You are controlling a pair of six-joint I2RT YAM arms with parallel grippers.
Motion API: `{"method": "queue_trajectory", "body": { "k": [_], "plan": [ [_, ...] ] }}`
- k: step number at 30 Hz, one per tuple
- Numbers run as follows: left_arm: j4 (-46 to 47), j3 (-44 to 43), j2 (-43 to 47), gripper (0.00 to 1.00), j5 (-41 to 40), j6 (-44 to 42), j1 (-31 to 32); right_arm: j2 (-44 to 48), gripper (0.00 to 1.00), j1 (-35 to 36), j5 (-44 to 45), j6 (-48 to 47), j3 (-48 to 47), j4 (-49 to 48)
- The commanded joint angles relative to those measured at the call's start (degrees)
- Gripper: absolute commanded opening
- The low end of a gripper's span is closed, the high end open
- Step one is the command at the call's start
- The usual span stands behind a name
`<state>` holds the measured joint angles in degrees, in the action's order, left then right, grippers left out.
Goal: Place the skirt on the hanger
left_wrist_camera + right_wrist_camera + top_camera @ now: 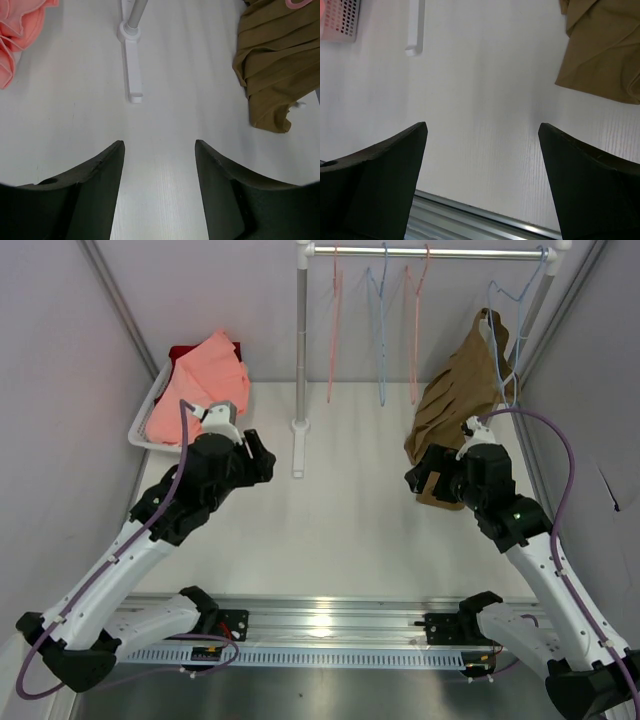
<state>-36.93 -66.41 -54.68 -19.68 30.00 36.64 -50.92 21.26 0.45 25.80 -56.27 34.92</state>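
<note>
The salmon-pink skirt (200, 385) lies bunched in a white basket (140, 425) at the far left; its edge shows in the left wrist view (20, 30). Two thin salmon-pink wire hangers (335, 325) (412, 320) hang from the rail (430, 253) at the back. My left gripper (262, 462) is open and empty, high over the table to the right of the basket; in its wrist view (159, 150) only bare table lies between the fingers. My right gripper (420, 480) is open and empty, next to the brown garment's lower end; its wrist view (482, 130) shows bare table.
A brown garment (460, 390) hangs at the right, its hem on the table (277, 65) (605, 50). Light-blue hangers (380, 330) (515, 310) share the rail. The rack's post (300, 340) and foot (132, 65) stand centre back. Dark red cloth (185, 352) lies behind the skirt.
</note>
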Motion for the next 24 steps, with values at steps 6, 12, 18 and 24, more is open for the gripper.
{"method": "queue_trajectory", "body": {
  "k": [6,12,18,24],
  "plan": [
    [0.9,-7.2,-4.8,0.66,-5.8,-1.1,-2.5,-0.4,0.99,-0.2,-2.5,-2.1,1.0,-2.0],
    [4.0,-16.1,-15.6,0.68,-8.1,-2.4,-12.2,-2.5,0.99,-0.2,-5.7,-3.5,0.5,-3.1],
    [5.1,-27.6,-31.0,0.66,-14.3,-3.1,-23.9,-4.4,0.99,-0.1,-9.8,-4.9,-1.8,-2.8],
    [7.1,-33.0,-43.9,0.7,-20.0,-4.0,-28.6,-5.2,0.99,-0.1,-11.2,-4.7,-1.6,-3.4]
  ]
}}
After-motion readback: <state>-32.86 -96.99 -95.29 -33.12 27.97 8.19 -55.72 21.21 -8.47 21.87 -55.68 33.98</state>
